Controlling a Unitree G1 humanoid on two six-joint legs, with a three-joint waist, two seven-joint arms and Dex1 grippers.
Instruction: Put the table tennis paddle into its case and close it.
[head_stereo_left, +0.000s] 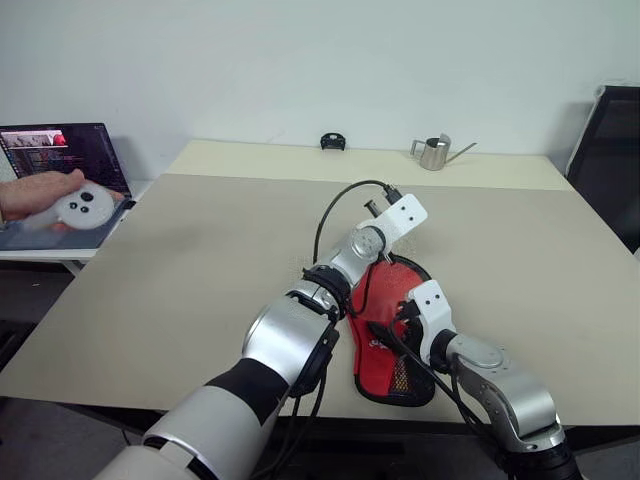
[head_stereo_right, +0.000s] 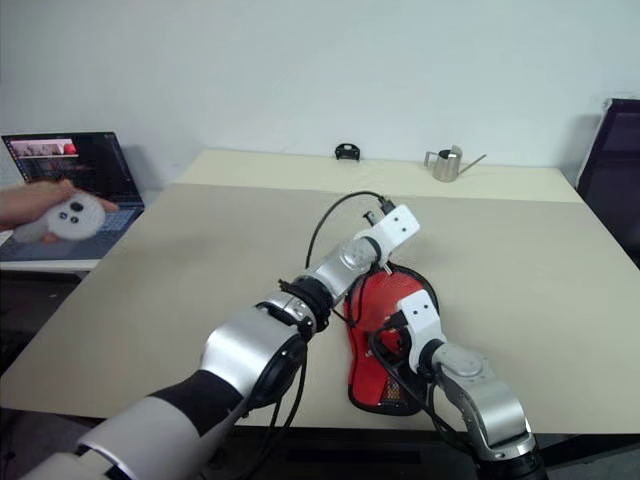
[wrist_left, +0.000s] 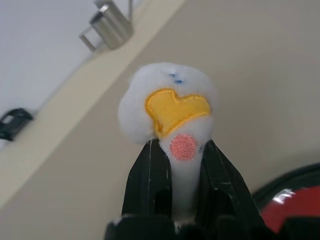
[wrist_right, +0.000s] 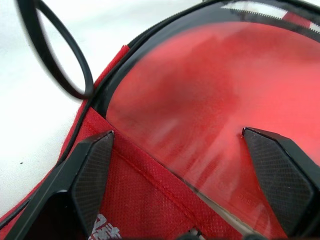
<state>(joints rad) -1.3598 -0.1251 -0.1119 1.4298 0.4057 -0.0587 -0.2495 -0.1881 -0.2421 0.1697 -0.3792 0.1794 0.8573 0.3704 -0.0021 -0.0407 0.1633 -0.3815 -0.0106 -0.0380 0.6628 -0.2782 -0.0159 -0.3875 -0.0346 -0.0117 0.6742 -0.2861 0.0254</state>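
On the near part of the beige table (head_stereo_left: 200, 260), a little right of the middle, we see the case (head_stereo_left: 400, 375) lying flat with its red side up and black edging around it. The near end of the case has a mesh pocket (head_stereo_left: 402, 374). Our left gripper (wrist_left: 184, 165) reaches over the far end of the case, and its two black fingers (wrist_left: 150, 175) are closed on the white-yellow round charm (wrist_left: 170, 107), which sticks out past the fingertips; the charm shows a yellow heart shape and a pink dot. Our right gripper (wrist_right: 180, 170) is above the near half of the case with its fingers (wrist_right: 92, 170) spread wide, holding nothing. In the right wrist view, the red face of the table tennis paddle (wrist_right: 200, 110) lies between these fingers, inside the case under its clear window, with the red fabric edge of the case across its near part. We cannot tell where the handle is.

At the far edge of the table stands a small metal watering can (head_stereo_left: 435, 152), and left of it a small black object (head_stereo_left: 334, 141). Far left, beside the table, there is an open laptop (head_stereo_left: 70, 160), and a person's hand (head_stereo_left: 35, 192) holds a white controller (head_stereo_left: 82, 206) in front of it. A dark chair (head_stereo_left: 612, 170) is at the far right.
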